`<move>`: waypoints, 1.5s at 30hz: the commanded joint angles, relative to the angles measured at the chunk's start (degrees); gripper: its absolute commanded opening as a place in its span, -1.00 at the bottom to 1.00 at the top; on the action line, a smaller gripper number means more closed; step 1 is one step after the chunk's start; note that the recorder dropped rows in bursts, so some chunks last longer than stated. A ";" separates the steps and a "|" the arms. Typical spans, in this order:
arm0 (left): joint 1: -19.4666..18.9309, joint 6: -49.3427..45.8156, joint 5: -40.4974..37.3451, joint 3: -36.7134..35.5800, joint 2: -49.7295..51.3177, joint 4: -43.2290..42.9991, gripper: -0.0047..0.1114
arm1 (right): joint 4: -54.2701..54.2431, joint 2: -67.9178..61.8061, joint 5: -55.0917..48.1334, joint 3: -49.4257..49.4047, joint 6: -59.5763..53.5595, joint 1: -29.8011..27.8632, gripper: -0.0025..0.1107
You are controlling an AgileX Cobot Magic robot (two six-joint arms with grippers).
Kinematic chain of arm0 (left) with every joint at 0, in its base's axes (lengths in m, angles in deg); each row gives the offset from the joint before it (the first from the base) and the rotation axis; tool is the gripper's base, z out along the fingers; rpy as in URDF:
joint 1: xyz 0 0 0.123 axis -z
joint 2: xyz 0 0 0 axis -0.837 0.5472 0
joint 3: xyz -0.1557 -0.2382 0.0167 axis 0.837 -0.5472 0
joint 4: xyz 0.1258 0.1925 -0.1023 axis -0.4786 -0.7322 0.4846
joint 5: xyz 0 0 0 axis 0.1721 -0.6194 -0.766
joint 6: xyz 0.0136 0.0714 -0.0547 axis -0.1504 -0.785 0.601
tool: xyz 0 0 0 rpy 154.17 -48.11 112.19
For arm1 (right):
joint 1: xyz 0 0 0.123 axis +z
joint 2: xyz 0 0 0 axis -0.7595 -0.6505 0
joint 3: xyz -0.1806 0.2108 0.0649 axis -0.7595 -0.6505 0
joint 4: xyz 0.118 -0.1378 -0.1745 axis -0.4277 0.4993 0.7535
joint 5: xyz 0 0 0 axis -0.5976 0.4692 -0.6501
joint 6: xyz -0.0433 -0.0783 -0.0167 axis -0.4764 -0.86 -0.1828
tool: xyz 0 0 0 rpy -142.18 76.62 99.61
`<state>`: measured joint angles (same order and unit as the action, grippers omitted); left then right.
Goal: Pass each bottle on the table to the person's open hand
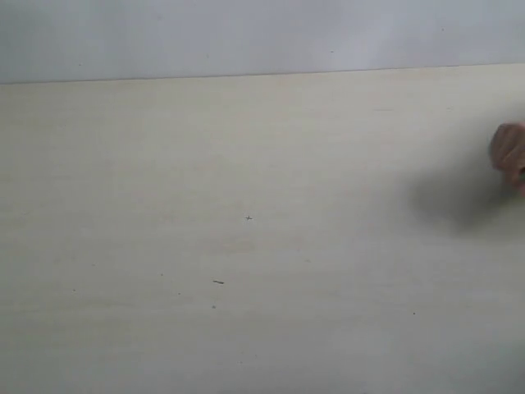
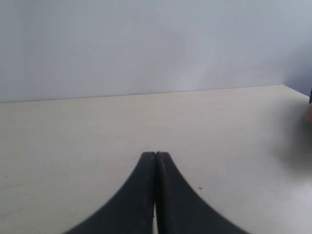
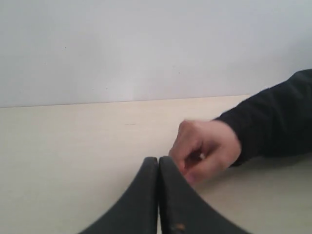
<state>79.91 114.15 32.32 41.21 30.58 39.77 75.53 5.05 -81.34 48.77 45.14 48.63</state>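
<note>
No bottle shows in any view. The pale beige table (image 1: 246,164) fills the exterior view, and neither arm appears there. A person's hand (image 1: 507,154) pokes in at the right edge, blurred. In the right wrist view the same hand (image 3: 204,148), curled with a dark sleeve behind it, hovers just beyond my right gripper (image 3: 158,160), which is shut on nothing. My left gripper (image 2: 155,155) is shut too, with nothing between its black fingers, above bare table (image 2: 73,141).
A light grey wall (image 1: 246,33) rises behind the table's far edge. A few tiny dark specks (image 1: 217,281) mark the tabletop. The person's dark sleeve (image 3: 278,117) reaches in over the table from the right side.
</note>
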 commanded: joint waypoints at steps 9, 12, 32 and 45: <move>-0.10 -0.19 0.21 -0.19 -0.38 0.56 -0.92 | 0.33 0.32 -0.07 -0.24 -0.17 -0.31 -0.96; -0.10 -0.19 0.21 -0.19 -0.38 0.56 -0.92 | 0.33 0.32 -0.07 -0.24 -0.04 -0.31 -0.96; -21.31 -0.85 -6.70 -0.19 -15.68 -0.30 -0.92 | 0.33 0.32 -0.07 -0.24 0.06 -0.31 -0.96; -23.16 -2.32 -20.12 -0.19 -19.74 -2.62 -0.92 | 0.33 0.32 -0.07 -0.24 0.06 -0.31 -0.96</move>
<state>57.08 112.46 17.09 41.21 11.05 37.36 75.53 5.05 -81.46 48.77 45.26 48.63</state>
